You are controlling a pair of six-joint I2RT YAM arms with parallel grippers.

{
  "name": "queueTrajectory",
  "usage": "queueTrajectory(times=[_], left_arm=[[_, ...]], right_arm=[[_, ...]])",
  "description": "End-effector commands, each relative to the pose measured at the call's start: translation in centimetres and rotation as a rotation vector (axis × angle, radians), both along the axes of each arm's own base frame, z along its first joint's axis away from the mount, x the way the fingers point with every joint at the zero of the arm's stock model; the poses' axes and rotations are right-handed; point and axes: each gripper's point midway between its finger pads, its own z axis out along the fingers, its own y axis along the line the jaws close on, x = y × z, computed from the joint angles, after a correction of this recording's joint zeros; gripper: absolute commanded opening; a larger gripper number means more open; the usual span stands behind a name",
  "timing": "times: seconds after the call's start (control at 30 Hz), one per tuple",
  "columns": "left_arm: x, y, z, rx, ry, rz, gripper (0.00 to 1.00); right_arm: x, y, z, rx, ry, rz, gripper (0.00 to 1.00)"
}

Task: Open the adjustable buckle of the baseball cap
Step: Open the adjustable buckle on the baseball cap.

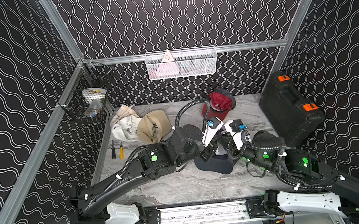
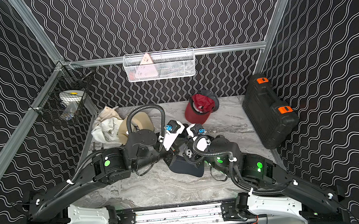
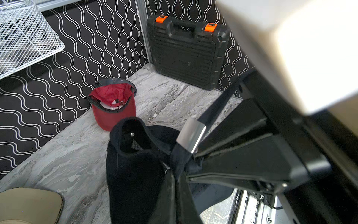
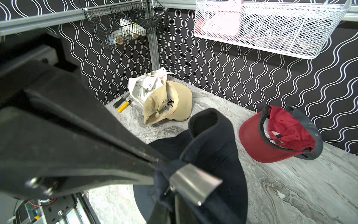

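A dark navy baseball cap (image 1: pixel 216 166) (image 2: pixel 186 168) hangs between my two arms at the middle of the marble table, its brim low. Its silver buckle (image 3: pixel 191 135) (image 4: pixel 193 182) sits on the rear strap, and a strap end runs up from it in the left wrist view. My left gripper (image 3: pixel 175 178) (image 4: pixel 158 168) is shut on the dark strap fabric just beside the buckle. My right gripper (image 4: pixel 171 203) (image 3: pixel 193 161) is shut on the strap right under the buckle. In both top views the arms hide the fingertips and the buckle.
A red cap (image 1: pixel 219 106) lies upside down at the back. A beige cap (image 1: pixel 152 126) and a white cap (image 1: pixel 123 125) lie back left, with two screwdrivers (image 1: pixel 117 149) by them. A black tool case (image 1: pixel 289 110) leans right. Wire baskets (image 1: pixel 181 63) (image 1: pixel 90 99) hang on the walls.
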Motion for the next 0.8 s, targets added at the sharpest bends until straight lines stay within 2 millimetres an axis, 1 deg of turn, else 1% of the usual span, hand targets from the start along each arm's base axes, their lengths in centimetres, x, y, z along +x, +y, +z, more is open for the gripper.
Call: queueTrajectory(times=[0.0, 0.2, 0.4, 0.53, 0.6, 0.77], left_arm=[[-0.8, 2.4, -4.2, 0.169, 0.085, 0.024, 0.00], [-0.6, 2.7, -4.6, 0.185, 0.083, 0.035, 0.00], [-0.3, 3.2, -4.9, 0.209, 0.073, 0.059, 0.00], [-0.2, 3.5, -4.5, 0.202, 0.060, 0.070, 0.00], [-0.2, 3.4, -4.3, 0.196, 0.056, 0.066, 0.00], [-0.1, 2.9, -4.6, 0.211, 0.057, 0.055, 0.00]], right_arm=[[1.7, -2.7, 4.7, 0.204, -0.080, -0.184, 0.00], [1.7, -3.9, 5.1, 0.219, -0.091, -0.220, 0.00], [1.5, -4.2, 5.1, 0.219, -0.093, -0.214, 0.00], [1.0, -3.7, 5.1, 0.198, -0.107, -0.166, 0.03], [1.1, -3.2, 3.6, 0.162, -0.091, -0.154, 0.04], [0.2, -2.0, 2.7, 0.143, -0.058, -0.066, 0.09]])
